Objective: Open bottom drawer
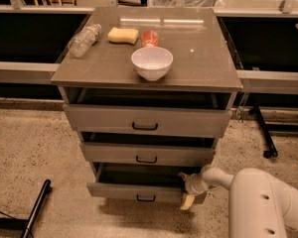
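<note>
The grey-brown cabinet has three drawers. The bottom drawer point(139, 191), narrowest, with a small black bar handle point(146, 199), is pulled out a little and shows a dark gap above its front. My gripper point(186, 190) sits at the right end of that drawer front, with one finger hooked over its top edge and a cream fingertip point(187, 201) hanging in front of it. The white arm reaches in from the lower right.
The middle drawer point(147, 155) and top drawer point(145, 122) stand slightly open. On the cabinet top are a white bowl point(152, 62), a plastic bottle point(83, 39), a yellow sponge point(123, 34) and a red can point(150, 37). A black bar point(36, 207) lies on the floor at left.
</note>
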### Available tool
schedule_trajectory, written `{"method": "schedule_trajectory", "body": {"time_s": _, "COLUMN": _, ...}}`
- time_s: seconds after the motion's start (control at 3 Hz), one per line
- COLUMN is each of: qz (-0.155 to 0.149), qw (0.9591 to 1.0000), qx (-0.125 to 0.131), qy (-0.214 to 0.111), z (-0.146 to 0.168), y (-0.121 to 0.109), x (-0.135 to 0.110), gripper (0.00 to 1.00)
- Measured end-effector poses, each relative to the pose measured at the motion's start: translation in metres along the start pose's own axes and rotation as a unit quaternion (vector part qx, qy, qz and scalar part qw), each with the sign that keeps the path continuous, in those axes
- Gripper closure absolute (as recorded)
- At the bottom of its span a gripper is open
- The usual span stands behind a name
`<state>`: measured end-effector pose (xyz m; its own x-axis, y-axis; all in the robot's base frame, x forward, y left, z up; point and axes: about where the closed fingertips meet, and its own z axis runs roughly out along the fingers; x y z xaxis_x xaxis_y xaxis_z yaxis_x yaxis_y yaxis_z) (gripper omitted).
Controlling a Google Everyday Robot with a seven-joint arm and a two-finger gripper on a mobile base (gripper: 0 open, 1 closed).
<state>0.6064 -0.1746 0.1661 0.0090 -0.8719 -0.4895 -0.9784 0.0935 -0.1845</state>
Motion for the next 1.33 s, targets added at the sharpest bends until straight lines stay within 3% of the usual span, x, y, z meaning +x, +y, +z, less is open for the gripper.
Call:
{"method": "schedule_trajectory", "body": {"time_s": 0.33, "qz": 0.000, "qw": 1.0000, "qx": -0.001, "qy": 0.000, "z": 0.000, "y": 0.001, "x": 0.000, "gripper": 0.01}}
{"method": "schedule_trajectory", "body": {"time_s": 0.67, "qz": 0.000, "qw": 0.9997, "qx": -0.023, "qy": 0.012, "z": -0.001, "y": 0.017, "x": -0.007, "gripper": 0.06}}
{"method": "schedule_trajectory", "body": {"time_s": 1.0, "qz": 0.005, "qw": 0.9989, "qx": -0.038, "qy": 0.026, "z": -0.010, "y": 0.039, "x": -0.015, "gripper": 0.19}}
{"method": "schedule_trajectory", "body": {"time_s": 1.33, "qz": 0.018, "qw": 0.9985, "qx": -0.048, "qy": 0.020, "z": -0.015, "y": 0.063, "x": -0.018, "gripper": 0.40}}
